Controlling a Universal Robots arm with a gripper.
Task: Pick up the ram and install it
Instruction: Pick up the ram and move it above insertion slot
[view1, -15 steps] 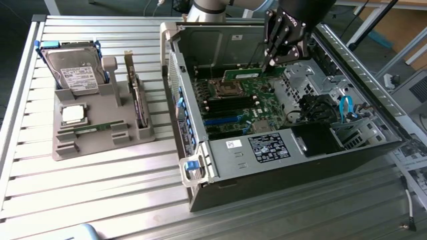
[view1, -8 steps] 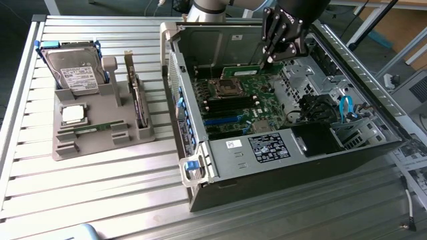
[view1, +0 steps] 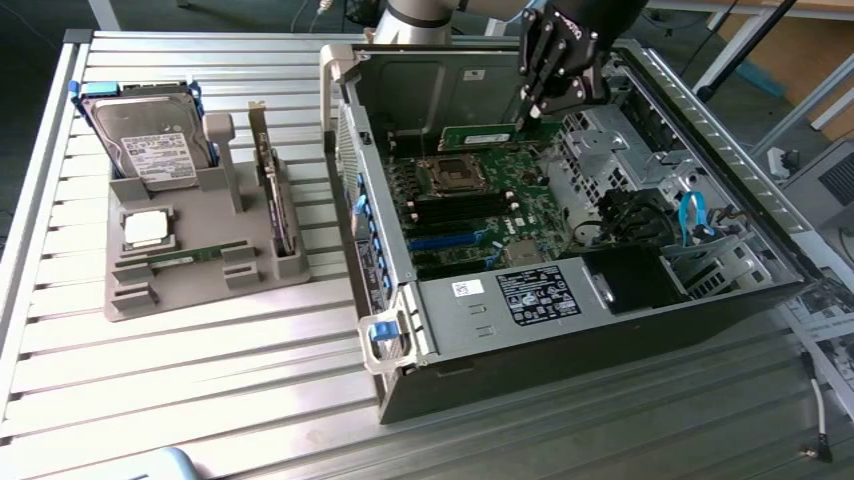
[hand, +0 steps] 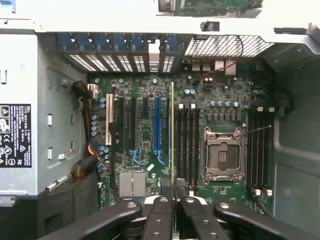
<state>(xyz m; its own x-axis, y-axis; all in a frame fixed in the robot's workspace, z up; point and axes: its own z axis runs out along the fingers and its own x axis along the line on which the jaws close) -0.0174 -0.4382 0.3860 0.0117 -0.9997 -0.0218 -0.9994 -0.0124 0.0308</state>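
Over the open computer case (view1: 534, 370), at about one o'clock of the empty processor socket (view1: 451, 175) in the exterior view, the gripper (view1: 534, 118) hangs above the motherboard (view1: 521, 170). Pick-up looks done: the ram (view1: 483, 133) is in the gripper, well apart from the grey parts tray (view1: 200, 290) at nine o'clock of the case. Installing remains, I judge, since the ram sits clear of the black memory slots (hand: 187, 145). The fingers (hand: 160, 220) are nearly closed, pinching the ram's end.
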